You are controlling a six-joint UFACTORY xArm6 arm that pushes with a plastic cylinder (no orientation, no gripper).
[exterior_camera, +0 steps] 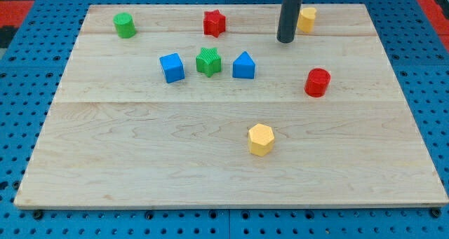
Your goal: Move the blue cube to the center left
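The blue cube sits on the wooden board, left of centre in the upper half. A green star block is just to its right, and a blue triangular block is right of that. My tip is at the view's top, right of centre. It is well to the right of and above the blue cube, apart from it. It stands just left of a yellow heart block.
A green cylinder is at the top left. A red star block is at the top centre. A red cylinder is at the right. A yellow hexagonal block is below centre.
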